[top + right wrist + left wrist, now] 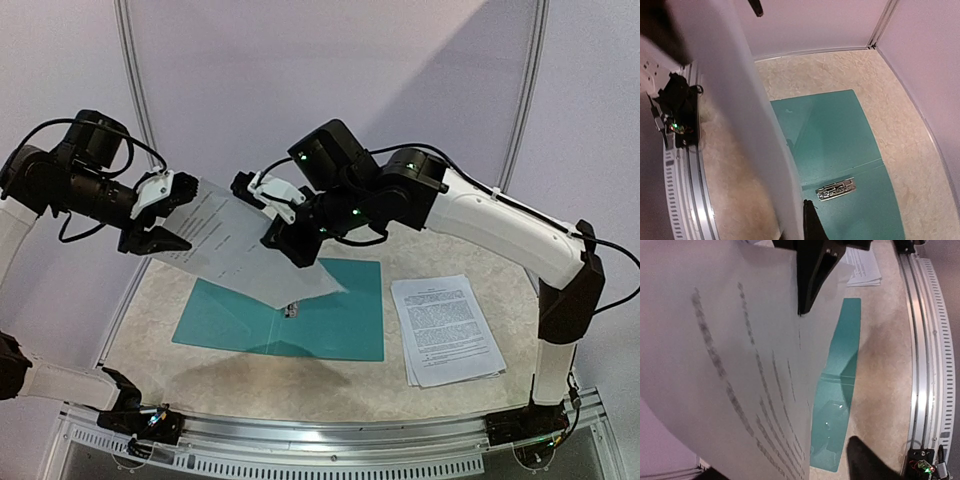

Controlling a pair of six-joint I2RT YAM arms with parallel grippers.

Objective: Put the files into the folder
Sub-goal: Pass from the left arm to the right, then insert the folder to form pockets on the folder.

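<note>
One white printed sheet of the files hangs tilted in the air above the open teal folder. My right gripper is shut on the sheet's upper right part; in the right wrist view one dark finger presses against the paper. My left gripper is at the sheet's left edge with its jaws open around it. In the left wrist view one finger stands well clear of the paper. The folder's silver clip lies bare on its spine.
A stack of more printed files lies on the table right of the folder. Pale walls close off the back and sides. The metal rail with both arm bases runs along the near edge.
</note>
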